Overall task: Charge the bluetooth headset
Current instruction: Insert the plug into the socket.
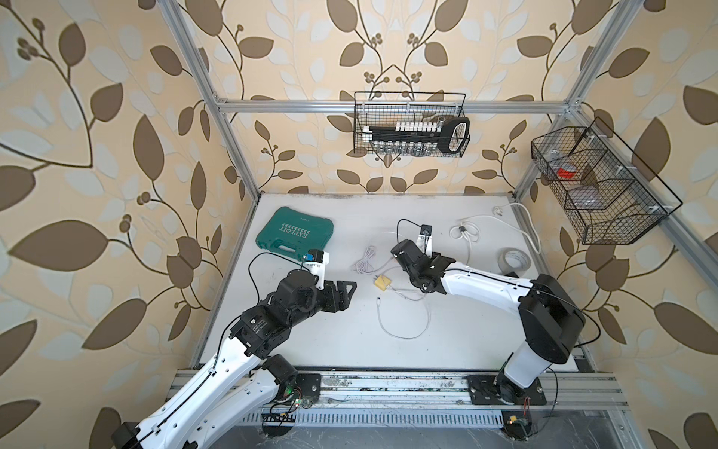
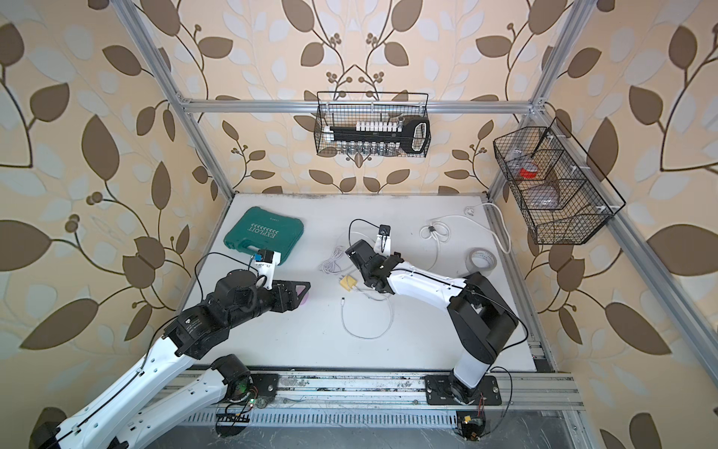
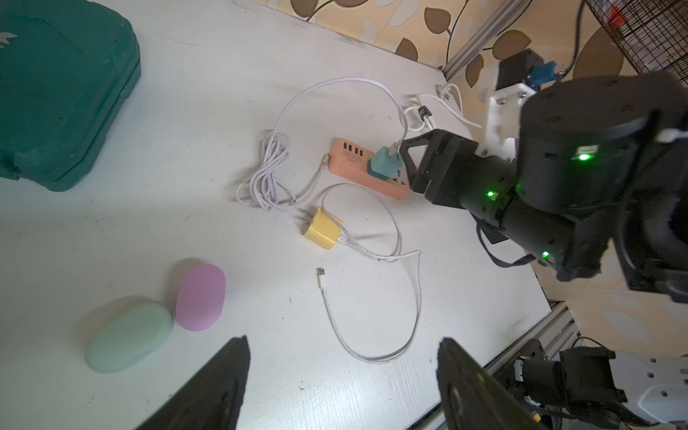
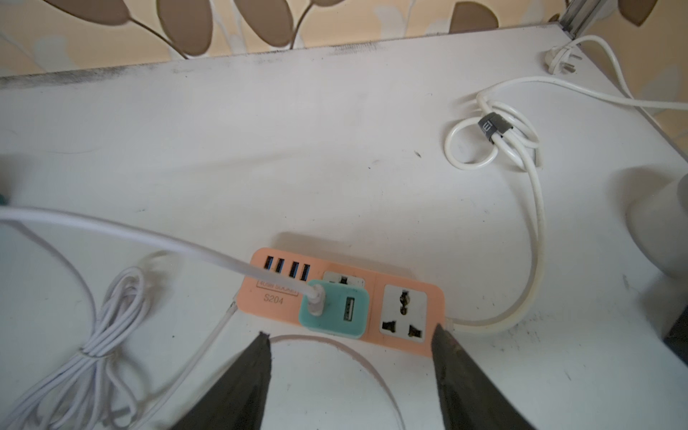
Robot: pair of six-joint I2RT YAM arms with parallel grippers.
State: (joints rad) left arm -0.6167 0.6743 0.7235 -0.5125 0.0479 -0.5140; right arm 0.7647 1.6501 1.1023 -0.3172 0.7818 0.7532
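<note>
We read "EXPLOIT" in white on the green tool case (image 1: 295, 233), upside down in both top views, near the back left corner of the worktop (image 1: 349, 342). On the peach power strip (image 4: 253, 301) we read "S204". The boxed line above it starts "4USB"; the rest is blurred and crossed by a white lead. A teal USB charger (image 4: 346, 316) sits plugged into the strip, with that lead in one of its two ports. The dark cable tie (image 4: 491, 128) on the strip's coiled cord carries a mark we cannot read. The print inside the tape roll (image 1: 516, 255) near the right edge is too small.

The headset things are two closed oval cases, a pink case (image 3: 201, 296) and a mint-green case (image 3: 128, 337). They lie side by side left of the worktop's middle, and we cannot tell which holds the headset. In both top views the left claw (image 3: 342, 338) covers them, except for a sliver of the pink case (image 2: 306, 300). That claw hangs open and empty.

The right claw (image 4: 350, 329) is spread too, gripping nothing, with its tips close by the strip. Its arm hides the strip from both top views. A yellow charger (image 3: 323, 232) lies unplugged between the strip and the cases, and its white cable (image 3: 417, 298) ends in a free plug.
</note>
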